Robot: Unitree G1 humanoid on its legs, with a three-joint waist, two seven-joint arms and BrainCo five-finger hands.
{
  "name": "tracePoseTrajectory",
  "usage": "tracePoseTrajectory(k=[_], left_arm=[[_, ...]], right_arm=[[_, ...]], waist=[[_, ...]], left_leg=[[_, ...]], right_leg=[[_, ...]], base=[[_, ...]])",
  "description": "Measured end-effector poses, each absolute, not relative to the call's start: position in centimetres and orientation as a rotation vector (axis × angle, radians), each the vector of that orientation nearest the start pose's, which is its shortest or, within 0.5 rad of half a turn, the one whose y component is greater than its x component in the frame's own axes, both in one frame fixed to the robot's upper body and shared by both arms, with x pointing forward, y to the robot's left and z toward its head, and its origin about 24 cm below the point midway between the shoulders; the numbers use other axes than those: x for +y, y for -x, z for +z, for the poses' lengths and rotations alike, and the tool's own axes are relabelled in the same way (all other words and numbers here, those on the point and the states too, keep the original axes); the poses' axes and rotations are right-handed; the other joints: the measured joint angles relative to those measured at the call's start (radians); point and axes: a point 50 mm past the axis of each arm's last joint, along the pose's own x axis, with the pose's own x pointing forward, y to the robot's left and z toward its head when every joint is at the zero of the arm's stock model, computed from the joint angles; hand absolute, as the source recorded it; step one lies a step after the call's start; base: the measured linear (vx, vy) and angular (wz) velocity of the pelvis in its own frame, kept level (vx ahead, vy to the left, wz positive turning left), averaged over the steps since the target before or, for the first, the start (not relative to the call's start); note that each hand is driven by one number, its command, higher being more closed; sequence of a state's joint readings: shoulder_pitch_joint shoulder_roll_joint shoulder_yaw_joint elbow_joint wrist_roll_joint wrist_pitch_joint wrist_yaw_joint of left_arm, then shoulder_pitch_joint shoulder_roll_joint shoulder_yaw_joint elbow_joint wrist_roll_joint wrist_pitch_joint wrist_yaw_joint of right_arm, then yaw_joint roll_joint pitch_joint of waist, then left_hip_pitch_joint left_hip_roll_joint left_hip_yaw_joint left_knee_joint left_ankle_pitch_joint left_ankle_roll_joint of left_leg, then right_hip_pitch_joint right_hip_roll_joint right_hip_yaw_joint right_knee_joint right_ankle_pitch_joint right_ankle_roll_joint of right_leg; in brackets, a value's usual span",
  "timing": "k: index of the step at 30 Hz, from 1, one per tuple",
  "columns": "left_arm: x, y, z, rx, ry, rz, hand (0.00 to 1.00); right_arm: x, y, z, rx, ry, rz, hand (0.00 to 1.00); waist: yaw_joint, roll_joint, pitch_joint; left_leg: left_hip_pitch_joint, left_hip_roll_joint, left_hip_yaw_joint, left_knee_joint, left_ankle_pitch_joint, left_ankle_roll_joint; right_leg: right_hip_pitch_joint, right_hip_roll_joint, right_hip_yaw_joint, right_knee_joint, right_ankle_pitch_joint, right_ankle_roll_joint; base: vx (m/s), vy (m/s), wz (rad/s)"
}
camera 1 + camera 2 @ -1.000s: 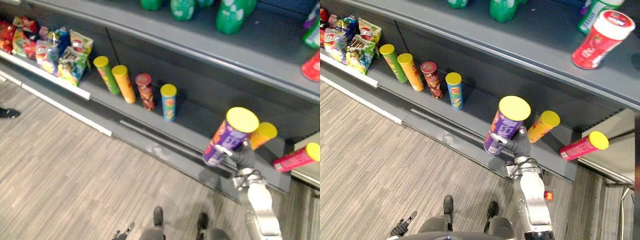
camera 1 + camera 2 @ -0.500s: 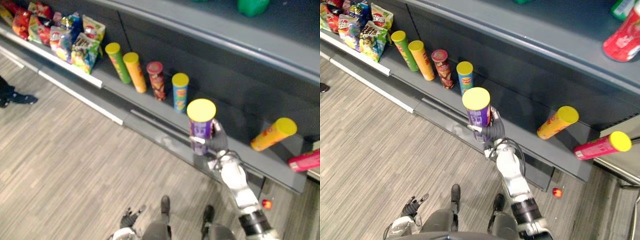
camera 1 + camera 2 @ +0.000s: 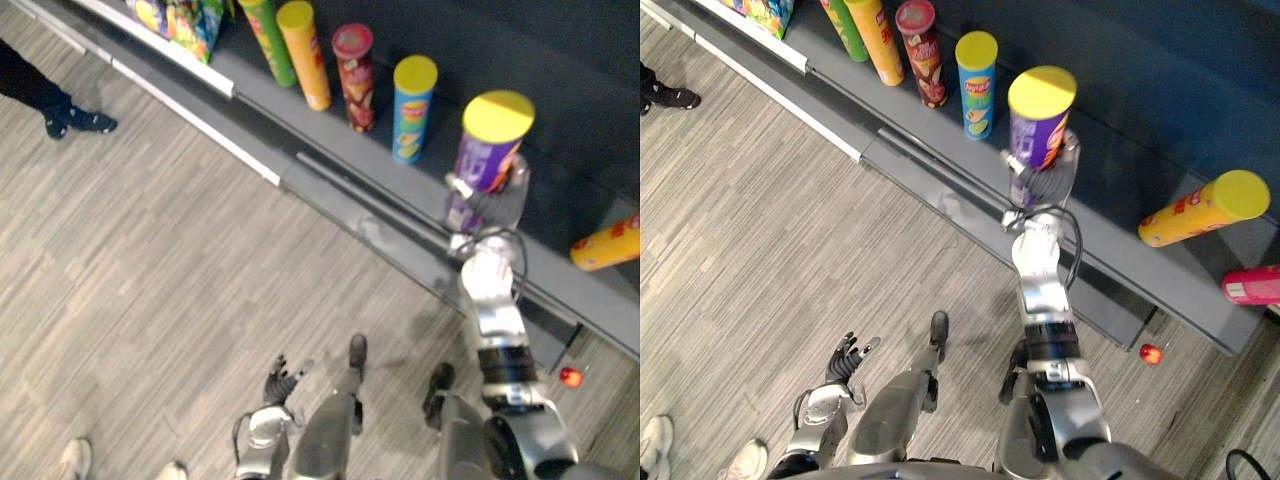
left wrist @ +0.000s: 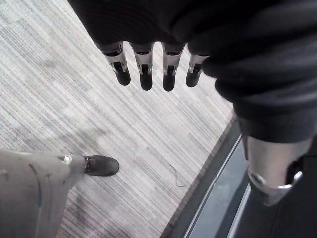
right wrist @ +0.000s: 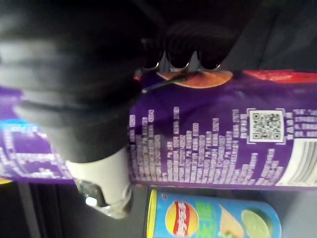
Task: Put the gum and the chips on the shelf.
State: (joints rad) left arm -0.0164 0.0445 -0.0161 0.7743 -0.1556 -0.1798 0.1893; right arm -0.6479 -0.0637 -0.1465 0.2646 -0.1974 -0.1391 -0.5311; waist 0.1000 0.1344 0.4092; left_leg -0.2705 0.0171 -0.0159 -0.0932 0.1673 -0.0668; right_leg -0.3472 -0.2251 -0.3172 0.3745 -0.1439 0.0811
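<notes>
Purple chips can [image 3: 487,150] clasped upright by right robot hand [image 3: 503,197] at grey shelf [image 3: 330,150], blue can [image 3: 412,97] just beside, tilted orange can [image 3: 607,243] apart (end cut off), left robot hand [image 3: 845,357] slack-fingered.

The right hand [image 3: 1045,180], its fingers [image 3: 1013,158] curled round the purple chips can [image 3: 488,140], has carried it from a tilted hold out before the shelf [image 3: 330,150] edge in over the shelf board, and the can now stands upright in the grip. The blue can [image 3: 413,95], a second ago well away on the fingertip side, is now just beyond the fingertips. The orange can [image 3: 607,245], then close behind the hand, now lies well apart on the hand's far side.
</notes>
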Motion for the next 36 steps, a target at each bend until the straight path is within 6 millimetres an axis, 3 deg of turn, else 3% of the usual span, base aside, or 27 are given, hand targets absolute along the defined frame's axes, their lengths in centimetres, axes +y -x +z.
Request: tracePoseTrajectory(k=[5, 14, 24, 31, 36], left_arm=[[17.2, -20.7, -9.5, 0.536, 0.066, 0.257, 0.00], [16.9, -21.2, -9.1, 0.515, 0.068, 0.246, 0.00], [16.6, -21.9, -8.1, 0.458, 0.120, 0.253, 0.00], [16.1, -22.7, -6.9, 0.394, 0.165, 0.263, 0.00], [15.8, -23.0, -6.6, 0.377, 0.213, 0.277, 0.00]], right_arm=[[-18.7, -34.9, 20.8, -0.589, 0.052, -0.643, 1.00], [-20.2, -34.9, 22.4, -0.624, -0.023, -0.753, 1.00], [-20.9, -34.5, 23.3, -0.655, -0.068, -0.810, 1.00], [-20.7, -33.1, 26.1, -0.783, -0.140, -0.824, 1.00], [-20.6, -33.0, 26.9, -0.808, -0.166, -0.840, 1.00]], waist=[[0.024, 0.038, 0.027], [0.042, 0.063, 0.045], [0.045, 0.071, 0.048], [0.049, 0.073, 0.049], [0.049, 0.073, 0.050]], left_leg=[[-0.069, -0.002, -0.005, 0.028, 0.011, 0.007], [-0.137, -0.011, -0.020, 0.026, 0.026, -0.002], [-0.206, -0.020, 0.035, 0.026, 0.036, -0.004], [-0.229, -0.022, 0.089, 0.029, 0.037, -0.002], [-0.239, -0.023, 0.097, 0.029, 0.038, 0.000]], right_leg=[[-0.073, -0.010, -0.002, 0.047, -0.010, -0.010], [-0.161, -0.029, -0.007, 0.107, -0.031, -0.018], [-0.261, -0.070, -0.002, 0.186, -0.054, -0.020], [-0.297, -0.095, -0.001, 0.224, -0.069, -0.019], [-0.315, -0.103, -0.003, 0.242, -0.070, -0.021]], base=[[0.01, -0.078, 0.04], [0.00, -0.086, 0.05], [-0.01, -0.074, 0.05], [0.01, -0.065, 0.04], [0.00, -0.065, 0.01]])
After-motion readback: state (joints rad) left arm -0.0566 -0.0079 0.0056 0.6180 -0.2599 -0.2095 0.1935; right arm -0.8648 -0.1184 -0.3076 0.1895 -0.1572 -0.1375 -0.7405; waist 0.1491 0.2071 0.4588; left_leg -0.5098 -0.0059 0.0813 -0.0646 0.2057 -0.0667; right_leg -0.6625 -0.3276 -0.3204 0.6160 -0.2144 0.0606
